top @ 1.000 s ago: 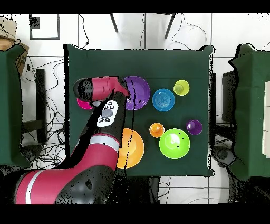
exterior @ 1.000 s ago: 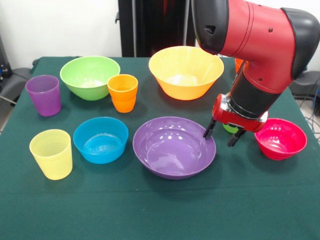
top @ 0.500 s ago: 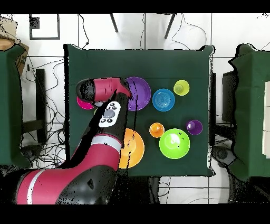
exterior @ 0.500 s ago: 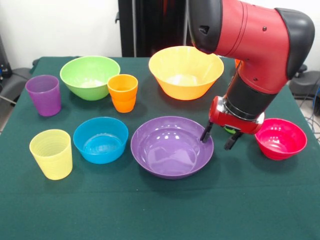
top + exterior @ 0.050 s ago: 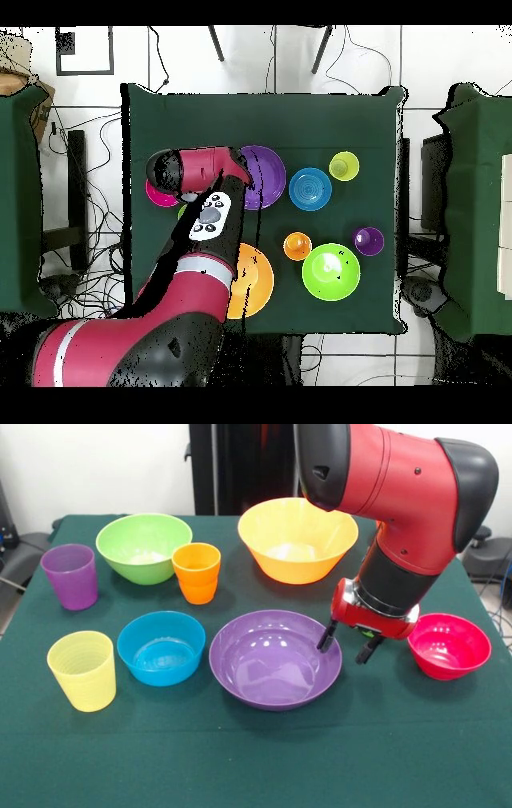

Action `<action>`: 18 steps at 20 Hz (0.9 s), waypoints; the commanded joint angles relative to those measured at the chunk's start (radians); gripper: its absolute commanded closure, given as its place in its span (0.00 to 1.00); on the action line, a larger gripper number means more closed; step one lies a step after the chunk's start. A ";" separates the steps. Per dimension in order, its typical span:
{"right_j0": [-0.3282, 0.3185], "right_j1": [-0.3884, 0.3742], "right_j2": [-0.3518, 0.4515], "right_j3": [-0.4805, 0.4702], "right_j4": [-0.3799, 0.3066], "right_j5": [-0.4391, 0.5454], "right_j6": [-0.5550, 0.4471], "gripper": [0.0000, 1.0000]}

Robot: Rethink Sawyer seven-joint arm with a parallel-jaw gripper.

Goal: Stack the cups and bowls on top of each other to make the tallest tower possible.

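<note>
No tower exists yet: every cup and bowl sits apart on the table [image 5: 240,760], while the gripper [image 5: 346,646], jaws spread, straddles the purple bowl [image 5: 275,659] rim.

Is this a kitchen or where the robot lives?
Probably a robot lab, not a kitchen: the table wears green cloth, cables trail over the tiled floor, and more green tables stand alongside.

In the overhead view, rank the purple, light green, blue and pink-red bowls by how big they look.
1. Wide purple plastic bowl, but the arm hides part.
2. Light green plastic bowl.
3. Small blue plastic bowl.
4. Pink-red plastic bowl: mostly hidden, unsure.
</note>
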 commanded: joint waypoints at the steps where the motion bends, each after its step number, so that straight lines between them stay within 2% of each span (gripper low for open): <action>1: -0.018 -0.002 0.094 0.050 -0.008 -0.052 0.096 0.00; 18: -0.008 0.010 0.075 0.025 -0.005 -0.018 0.115 0.00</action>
